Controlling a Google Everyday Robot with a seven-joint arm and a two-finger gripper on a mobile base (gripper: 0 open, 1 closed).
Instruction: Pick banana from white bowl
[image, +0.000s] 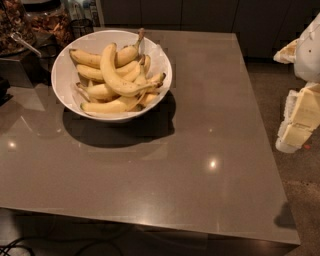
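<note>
The white bowl (67, 82) stands on the far left part of the table, filled with a pile of several yellow bananas. The banana (128, 53), short and gently curved, lies at the back of the pile, its long pale stem tip pointing up over the bowl's rim. A longer banana (114, 76) lies across the top of the pile. My gripper (298, 122) shows as white and cream parts at the right edge of the camera view. It is beyond the table's right side, far from the bowl, and holds nothing that I can see.
The grey-brown table (200, 150) has its front edge near the bottom and its right edge close to my arm. Glass jars of snacks (47, 20) and a dark metal box (20, 67) stand at the far left behind the bowl. Dark cabinets line the back.
</note>
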